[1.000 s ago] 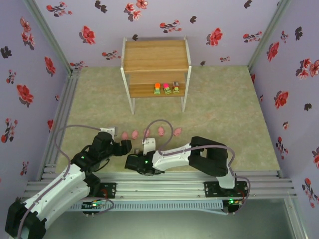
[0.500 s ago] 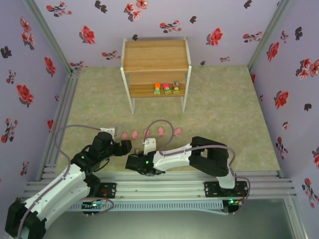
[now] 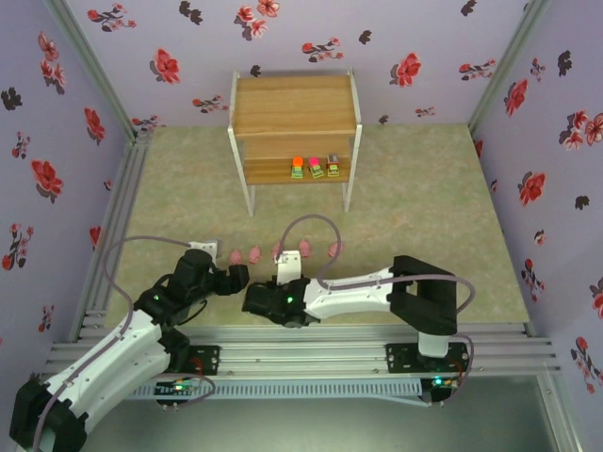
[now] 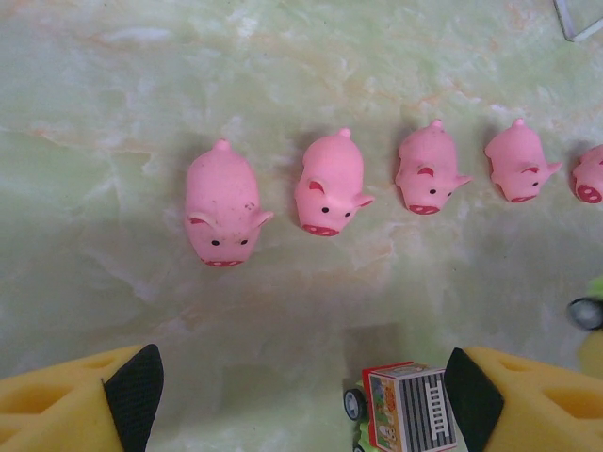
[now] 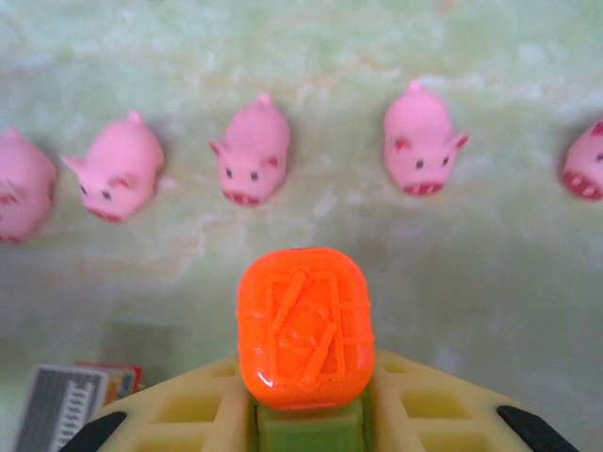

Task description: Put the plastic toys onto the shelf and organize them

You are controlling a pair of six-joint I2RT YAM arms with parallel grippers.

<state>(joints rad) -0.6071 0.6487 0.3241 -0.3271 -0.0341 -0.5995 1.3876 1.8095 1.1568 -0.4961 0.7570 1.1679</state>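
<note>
orange block point(image 5: 303, 320) gripped, open mat point(image 3: 424, 207) before shelf point(image 3: 294, 104)

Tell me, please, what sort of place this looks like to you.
Likely a robot-training booth, not a home: flower-papered walls box in a table, bare aluminium rails line its near edge, and a shelf stands staged with toy blocks.

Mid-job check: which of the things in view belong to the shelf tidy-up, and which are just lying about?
For the job:
- five pink pigs, in a row on the mat
- orange-topped block, held in the right gripper
- grey-topped block, on the mat below the open left gripper
- three blocks, on the lower board of the shelf

Just there:
- purple cables
- metal rails
- flowered walls
</note>
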